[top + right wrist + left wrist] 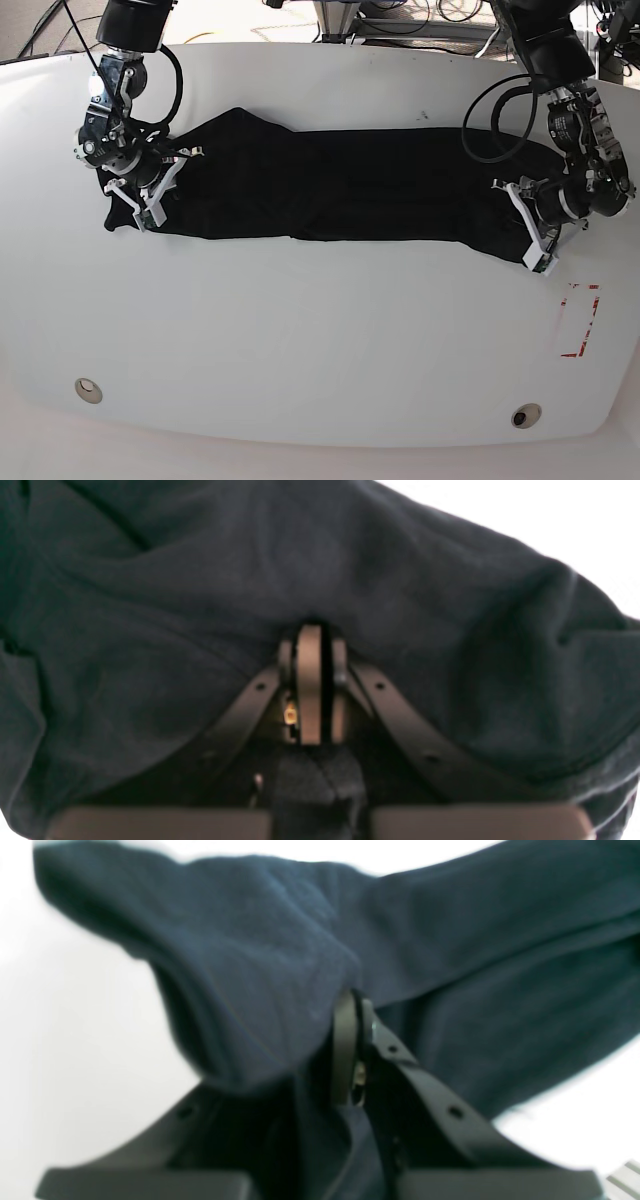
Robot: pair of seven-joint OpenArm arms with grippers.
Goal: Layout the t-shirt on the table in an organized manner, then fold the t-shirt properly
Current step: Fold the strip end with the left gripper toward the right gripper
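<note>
From my left wrist camera, my left hand (pixel 357 1005) has its jaws pressed together on a bunched fold of the t-shirt (pixel 450 965); the cloth wraps over one finger and runs off to both sides, with bare white counter (pixel 60 1050) showing around it. The picture is blurred, so I cannot tell which part of the garment this fold is.

From my right wrist camera, my right hand (pixel 312 630) is likewise clamped narrow, its fingertips buried in a pucker of the dark fabric (pixel 200 580). The cloth fills nearly the whole view, with only a strip of counter at the upper right.

From the base camera, the t-shirt (pixel 350 190) lies as a long, narrow dark band along the far half of the counter (pixel 300 340), running between my two hands: right hand (pixel 143 208) at one end, left hand (pixel 535 245) at the other, beside the red tape mark (pixel 580 320). I judge I am at the folding stage: the garment is drawn out lengthwise and folded narrow in its width, with no sleeves or body spread flat. Spreading it open is done, and the folding has begun.
</note>
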